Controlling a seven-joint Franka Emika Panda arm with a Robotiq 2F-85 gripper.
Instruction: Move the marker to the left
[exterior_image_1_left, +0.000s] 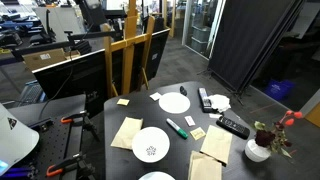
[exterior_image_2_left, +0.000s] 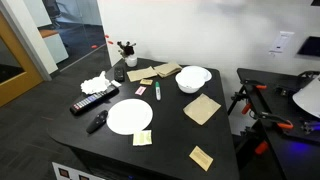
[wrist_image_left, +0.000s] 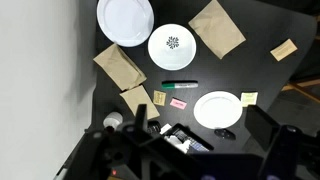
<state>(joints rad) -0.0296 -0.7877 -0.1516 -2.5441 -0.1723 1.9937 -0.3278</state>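
Observation:
The marker is a slim white stick with a green cap. It lies flat on the black table between the patterned bowl and a plain white plate. It shows in both exterior views. My gripper shows in the wrist view, at the bottom edge, and in the first exterior view, near the top edge. It hangs high above the table, open and empty, with its dark fingers spread wide over a black remote. The arm's white base shows at the edge of both exterior views.
Brown napkins, sticky notes and a second plate lie around the marker. Two remotes, a flower vase and a white bowl stand on the table.

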